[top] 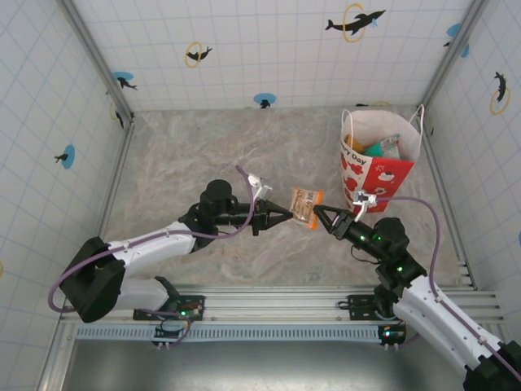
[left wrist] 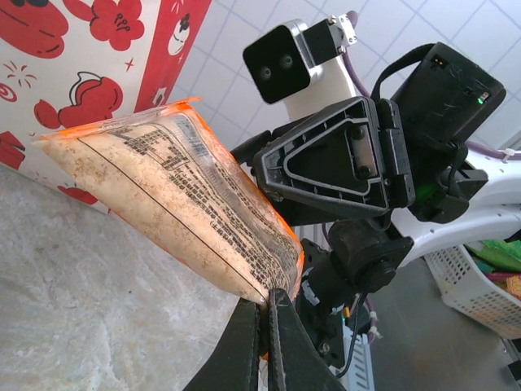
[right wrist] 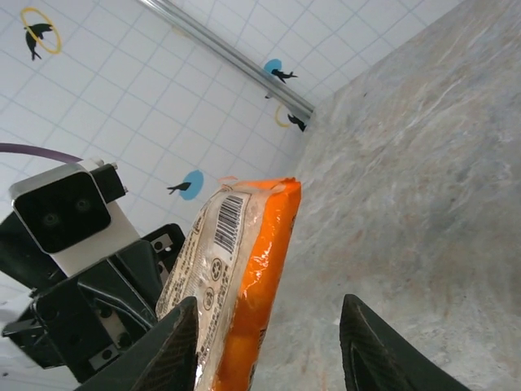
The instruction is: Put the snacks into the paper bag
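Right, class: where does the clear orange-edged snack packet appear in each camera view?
Top external: snack packet at centre, below-left of the paper bag.
Left wrist: snack packet centre-left, slanting, before the paper bag.
Right wrist: snack packet lower centre-left, edge-on.
Shared landmark: the marbled table.

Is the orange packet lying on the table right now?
No, the left gripper pinches the orange packet by one edge, holding it up off the table.

Clear orange-brown bar (top: 307, 208) mid-air, packets (top: 381, 149) inside upright bag (top: 384, 176)
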